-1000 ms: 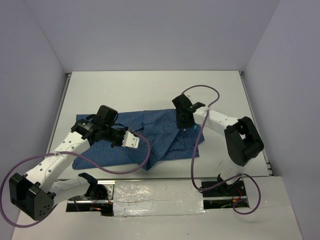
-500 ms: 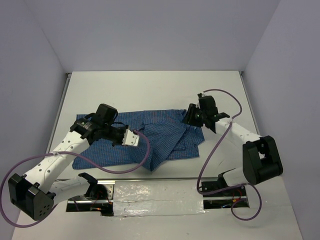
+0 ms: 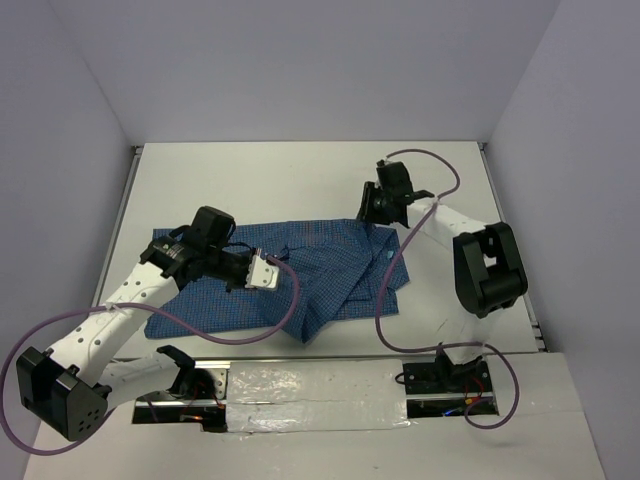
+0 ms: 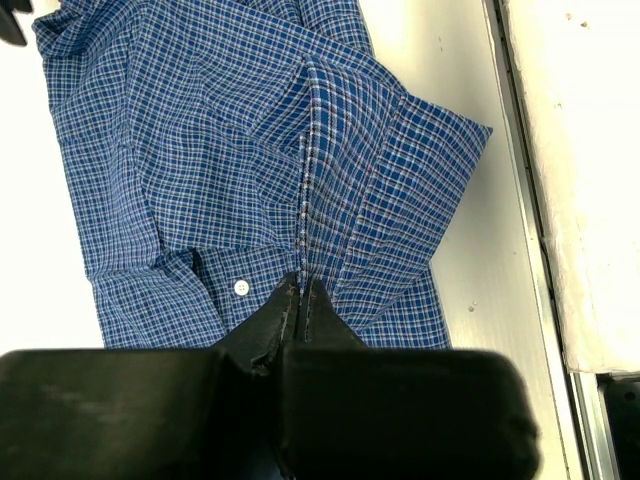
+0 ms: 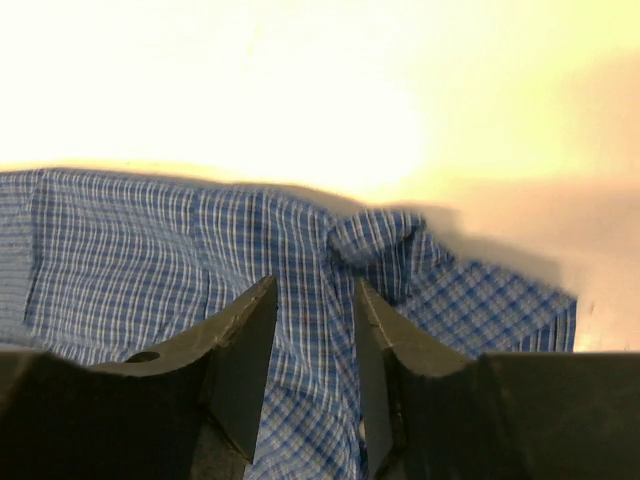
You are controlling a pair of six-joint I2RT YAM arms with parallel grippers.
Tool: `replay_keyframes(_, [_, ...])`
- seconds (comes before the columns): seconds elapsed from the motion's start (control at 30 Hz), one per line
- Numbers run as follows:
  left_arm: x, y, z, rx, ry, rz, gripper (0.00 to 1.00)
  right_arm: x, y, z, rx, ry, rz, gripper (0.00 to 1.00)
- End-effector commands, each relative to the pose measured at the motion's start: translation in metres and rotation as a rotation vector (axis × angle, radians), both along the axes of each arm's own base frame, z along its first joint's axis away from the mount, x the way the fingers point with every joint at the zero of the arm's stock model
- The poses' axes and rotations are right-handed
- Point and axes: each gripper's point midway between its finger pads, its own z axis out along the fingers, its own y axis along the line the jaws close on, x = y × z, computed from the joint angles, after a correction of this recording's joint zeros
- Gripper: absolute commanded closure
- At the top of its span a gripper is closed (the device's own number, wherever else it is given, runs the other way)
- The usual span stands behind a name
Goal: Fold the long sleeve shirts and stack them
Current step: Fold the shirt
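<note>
The blue checked long sleeve shirt (image 3: 330, 265) lies crumpled across the middle of the white table (image 3: 300, 180). My left gripper (image 3: 272, 272) is over its centre. In the left wrist view this gripper (image 4: 300, 285) is shut on a raised ridge of the shirt (image 4: 200, 150), next to a white button (image 4: 240, 287). My right gripper (image 3: 370, 213) sits at the shirt's far right edge. In the right wrist view it (image 5: 315, 290) stands open, its fingers straddling a rumpled fold of the shirt (image 5: 150, 240) just below them.
Purple cables trail from both arms: one (image 3: 290, 310) loops over the shirt's near part, the other (image 3: 385, 300) hangs by its right edge. A taped strip (image 3: 300, 385) and metal rail (image 4: 525, 200) run along the table's near edge. Walls stand close on three sides.
The right gripper swung out to the right, then back toward the far edge of the shirt. The shirt's right part still lies rumpled. The left gripper kept its hold and place.
</note>
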Motion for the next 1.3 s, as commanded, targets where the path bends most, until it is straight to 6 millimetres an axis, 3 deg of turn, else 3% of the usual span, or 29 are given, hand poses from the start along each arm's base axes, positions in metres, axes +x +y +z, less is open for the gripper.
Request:
replay_keyframes(0.0, [0.003, -0.009, 0.021, -0.054, -0.024, -0.010, 1.00, 0.016, -0.004, 0.000, -0.125, 0.002, 0.009, 0.57])
replay_keyframes(0.37, [0.009, -0.007, 0.018, -0.035, -0.042, 0.006, 1.00, 0.006, 0.004, 0.004, -0.261, 0.001, 0.050, 0.54])
replay_keyframes(0.57, [0.015, -0.005, 0.019, -0.024, -0.067, 0.018, 1.00, 0.004, 0.002, -0.020, -0.308, 0.066, 0.054, 0.59])
replay_keyframes(0.67, [0.015, -0.003, 0.019, -0.017, -0.075, 0.026, 1.00, 0.008, 0.001, -0.016, -0.318, 0.049, 0.049, 0.69])
replay_keyframes(0.73, [0.014, -0.003, 0.018, -0.014, -0.074, 0.021, 1.00, 0.013, 0.002, -0.011, -0.319, 0.036, 0.046, 0.83])
replay_keyframes(0.87, [0.013, -0.003, 0.019, -0.020, -0.079, 0.022, 1.00, 0.019, -0.002, -0.012, -0.327, 0.049, 0.048, 0.90])
replay_keyframes(0.93, [0.015, -0.002, 0.020, -0.016, -0.088, 0.025, 1.00, 0.019, -0.006, -0.015, -0.332, 0.055, 0.042, 1.00])
replay_keyframes(1.07, [0.012, 0.000, 0.020, -0.010, -0.093, 0.022, 1.00, 0.019, -0.016, -0.014, -0.283, 0.059, 0.005, 1.00])
replay_keyframes(1.27, [0.009, 0.001, 0.021, -0.012, -0.097, 0.010, 1.00, 0.018, -0.037, -0.011, -0.046, 0.082, -0.086, 1.00])
